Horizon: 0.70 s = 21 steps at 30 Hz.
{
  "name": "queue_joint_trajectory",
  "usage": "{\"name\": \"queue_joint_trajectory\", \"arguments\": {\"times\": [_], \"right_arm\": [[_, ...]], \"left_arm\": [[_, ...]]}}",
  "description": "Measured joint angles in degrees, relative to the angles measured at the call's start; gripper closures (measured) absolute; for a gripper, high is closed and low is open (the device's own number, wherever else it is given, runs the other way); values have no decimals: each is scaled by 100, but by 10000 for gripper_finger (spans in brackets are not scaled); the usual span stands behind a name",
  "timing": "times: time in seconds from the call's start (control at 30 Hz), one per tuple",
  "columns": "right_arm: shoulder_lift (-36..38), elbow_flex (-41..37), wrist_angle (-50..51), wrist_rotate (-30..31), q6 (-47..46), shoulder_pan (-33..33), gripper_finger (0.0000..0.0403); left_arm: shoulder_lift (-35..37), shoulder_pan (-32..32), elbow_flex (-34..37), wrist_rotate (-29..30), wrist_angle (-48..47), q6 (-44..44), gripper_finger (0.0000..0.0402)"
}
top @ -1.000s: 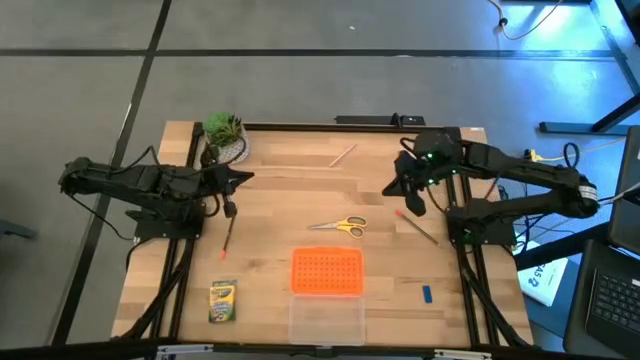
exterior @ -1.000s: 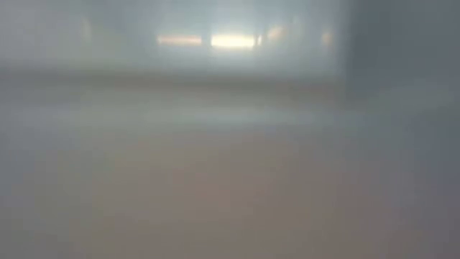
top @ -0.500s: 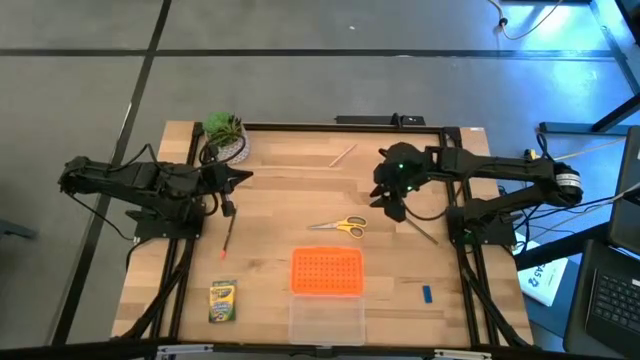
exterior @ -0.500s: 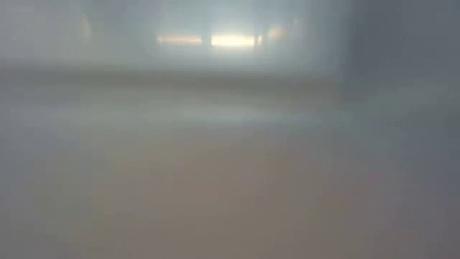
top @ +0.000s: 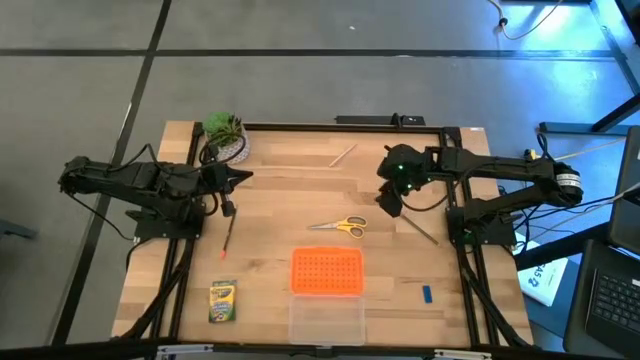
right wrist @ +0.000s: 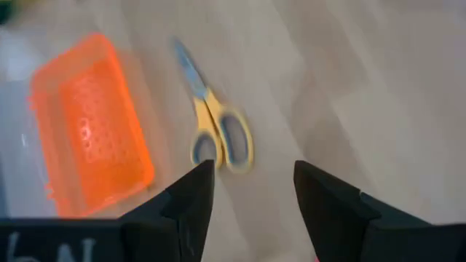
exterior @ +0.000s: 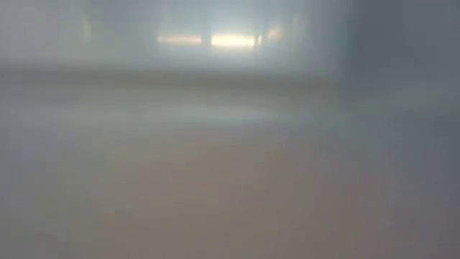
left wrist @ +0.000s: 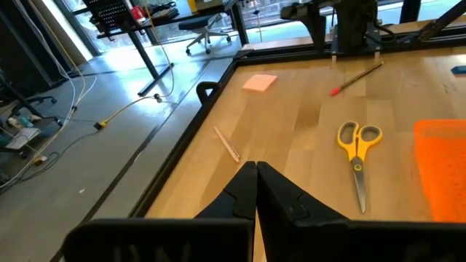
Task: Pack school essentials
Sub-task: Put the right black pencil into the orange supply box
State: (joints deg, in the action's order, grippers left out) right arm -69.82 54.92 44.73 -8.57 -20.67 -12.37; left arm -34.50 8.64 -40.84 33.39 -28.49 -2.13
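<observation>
High view: the right gripper [top: 391, 203], jaws apart, hangs just beside the yellow-handled scissors [top: 339, 226], handles toward it. The scissors lie near the middle of the table [top: 300, 190]; the left gripper [left wrist: 255, 191], jaws together, is farther off.

Dark two-finger left gripper [top: 228, 208] near the table's left edge, fingers pressed together, dark two-finger right gripper [top: 392, 203] right of centre, fingers [right wrist: 193, 196] spread apart

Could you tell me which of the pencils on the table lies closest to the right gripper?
The dark pencil with the red tip, just beside the right gripper. The pale wooden pencil lies at the far edge; the other red-tipped pencil lies by the left gripper.
</observation>
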Motion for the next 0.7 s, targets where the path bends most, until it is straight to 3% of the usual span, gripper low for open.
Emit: {"name": "queue_joint_trajectory", "arguments": {"times": [0.17, 0.43, 0.7], "right_arm": [[-217, 0, 876, 37, -625, 104, 226], [-1035, 0, 1033, 118, -769, 102, 230], [-1705, -2, 1196, 15, -693, 100, 230]], "left_arm": [[0, -1, 0, -5, 69, -3, 401], [-363, -1, -27, -337, 799, -404, 401], [-893, -6, -808, -328, 466, -258, 401]]}}
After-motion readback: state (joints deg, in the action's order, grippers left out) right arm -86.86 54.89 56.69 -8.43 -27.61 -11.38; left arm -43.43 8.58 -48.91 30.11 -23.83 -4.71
